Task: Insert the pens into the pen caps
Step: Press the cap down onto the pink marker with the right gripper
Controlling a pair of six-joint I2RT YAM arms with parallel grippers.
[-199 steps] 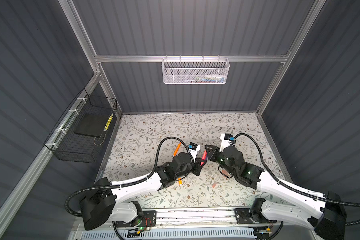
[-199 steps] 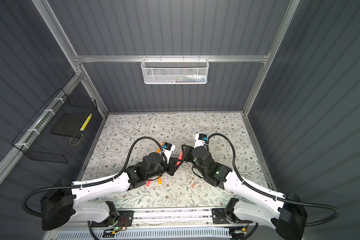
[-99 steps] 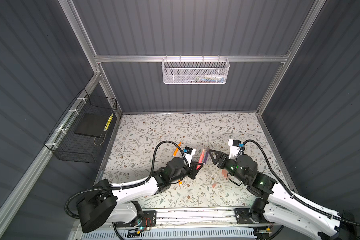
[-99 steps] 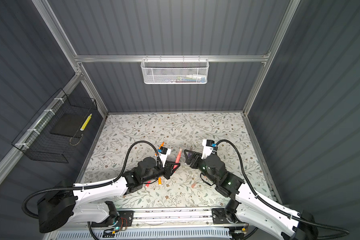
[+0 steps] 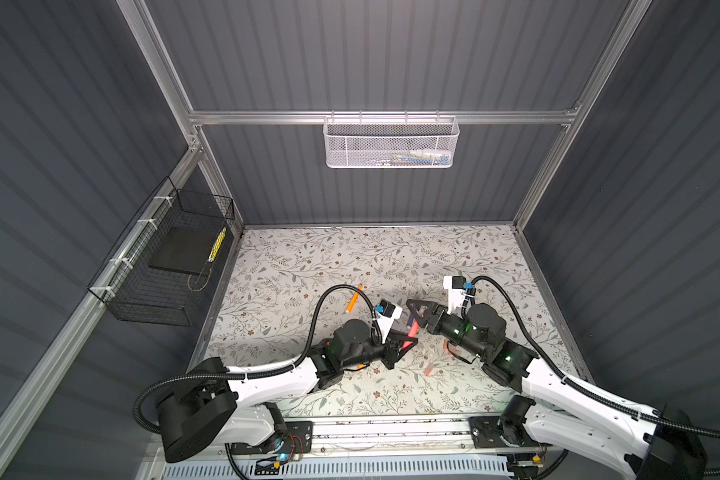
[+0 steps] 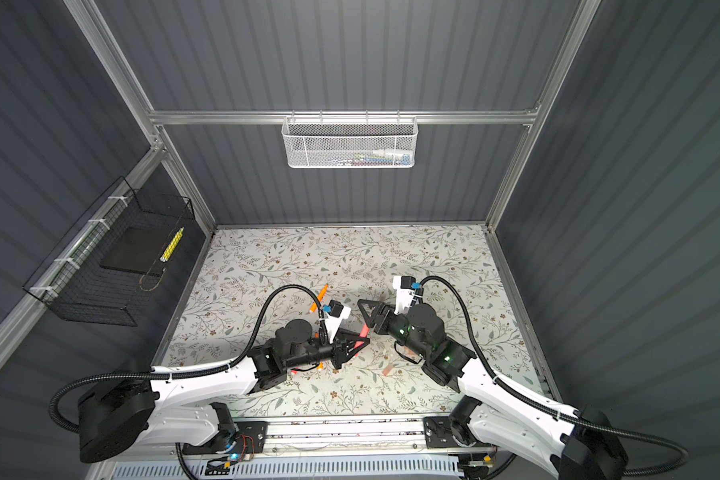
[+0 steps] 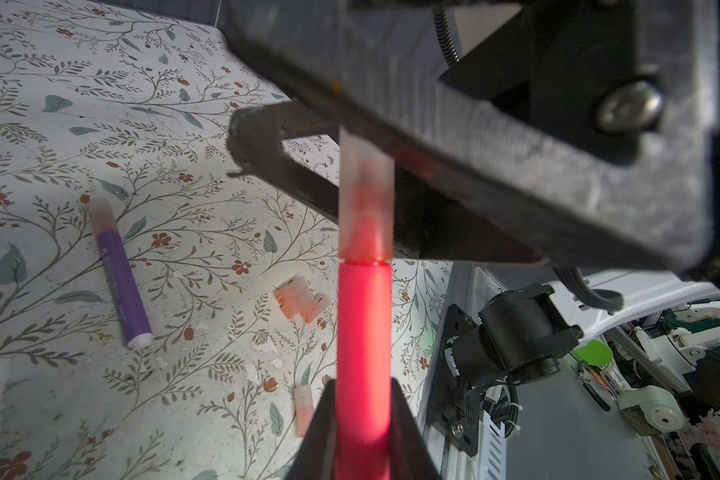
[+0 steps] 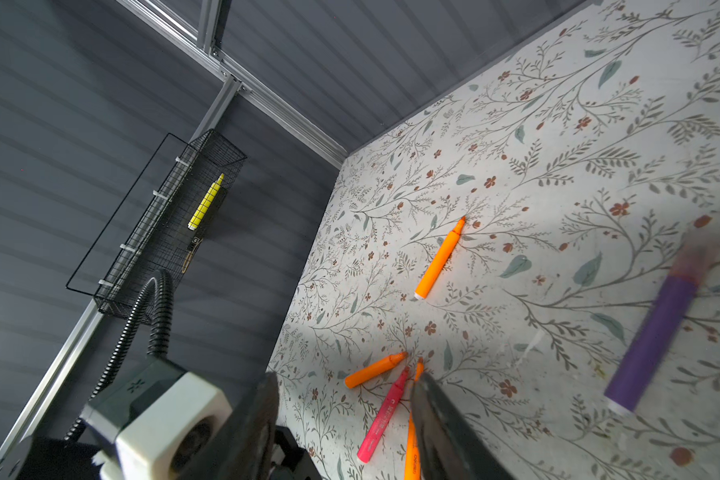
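Hanging white basket (image 5: 350, 150), contents unclear, grey walls (image 5: 350, 62), floral tabletop (image 5: 308, 257)

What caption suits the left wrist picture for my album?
Left gripper grips a capped red pen; purple pen and loose caps lie on the table.

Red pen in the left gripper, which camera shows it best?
Left wrist view: the red pen stands mid-frame, cap seated. Both top views show a small sliver; the right wrist view misses it.
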